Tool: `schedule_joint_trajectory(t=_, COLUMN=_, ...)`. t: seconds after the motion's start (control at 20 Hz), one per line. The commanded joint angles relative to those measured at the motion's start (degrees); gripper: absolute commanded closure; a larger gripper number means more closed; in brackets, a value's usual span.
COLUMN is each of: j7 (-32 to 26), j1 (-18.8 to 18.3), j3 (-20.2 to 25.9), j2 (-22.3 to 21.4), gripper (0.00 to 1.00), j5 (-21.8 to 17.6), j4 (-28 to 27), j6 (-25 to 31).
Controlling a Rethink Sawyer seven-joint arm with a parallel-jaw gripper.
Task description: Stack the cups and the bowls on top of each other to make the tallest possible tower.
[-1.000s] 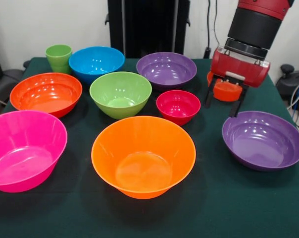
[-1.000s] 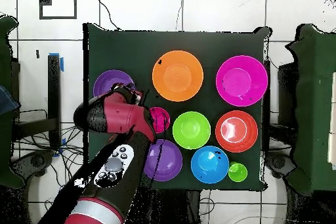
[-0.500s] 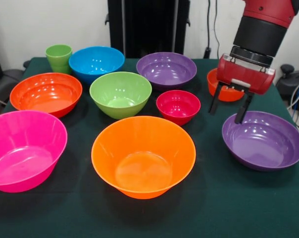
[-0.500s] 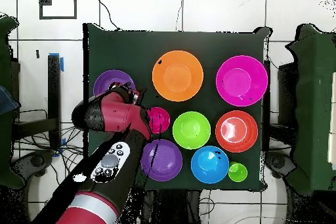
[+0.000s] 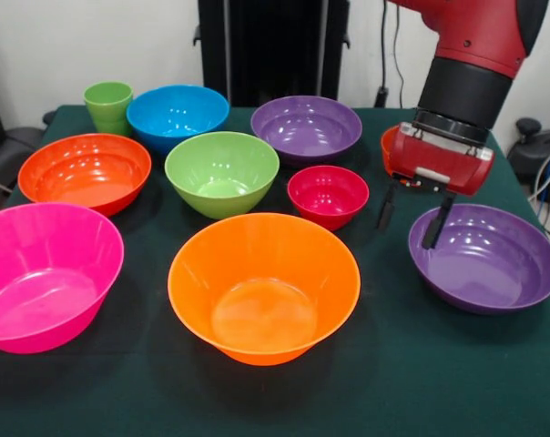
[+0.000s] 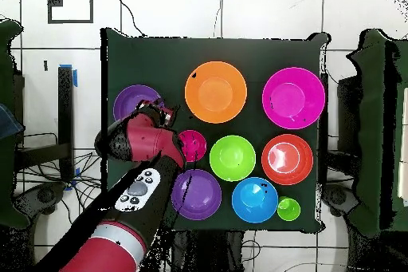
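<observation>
All bowls stand upright and apart on the green table; there is no tower. The large orange bowl (image 5: 264, 287) is at the front, with pink (image 5: 43, 273), red-orange (image 5: 84, 171), green (image 5: 221, 173), blue (image 5: 177, 114), purple (image 5: 306, 126) and small magenta-red (image 5: 328, 194) bowls around it. The light-green cup (image 5: 108, 106) stands far left. My gripper (image 5: 410, 223) is open and empty at the left rim of the right purple bowl (image 5: 484, 257), with one finger on each side of the rim. A small red-orange bowl (image 5: 385, 141) is mostly hidden behind it. Overhead, the gripper (image 6: 159, 112) sits beside that purple bowl (image 6: 131, 100).
The table's near edge runs along the bottom of the front view. The dark pedestal (image 5: 273, 45) stands behind the far edge. The magenta-red bowl lies just left of the gripper in the front view. Cables hang by the wall at the back right.
The gripper has moved down a little at the right purple bowl's left rim. It stays open. No bowl has moved.
</observation>
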Motion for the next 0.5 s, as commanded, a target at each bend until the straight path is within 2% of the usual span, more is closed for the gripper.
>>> schedule_joint_trajectory(t=0.05, j7=10.12, j1=-0.01, j3=8.43, j2=1.99, gripper=0.0, j5=2.21, j4=-0.97, j6=1.66)
schedule_joint_trajectory(t=0.25, j7=9.67, j1=0.05, j3=9.49, j2=1.86, gripper=0.0, j5=2.5, j4=-1.33, j6=2.94)
schedule_joint_trajectory(t=0.5, j7=9.69, j1=0.84, j3=8.85, j2=3.58, gripper=0.0, j5=2.59, j4=-1.8, j6=1.2)
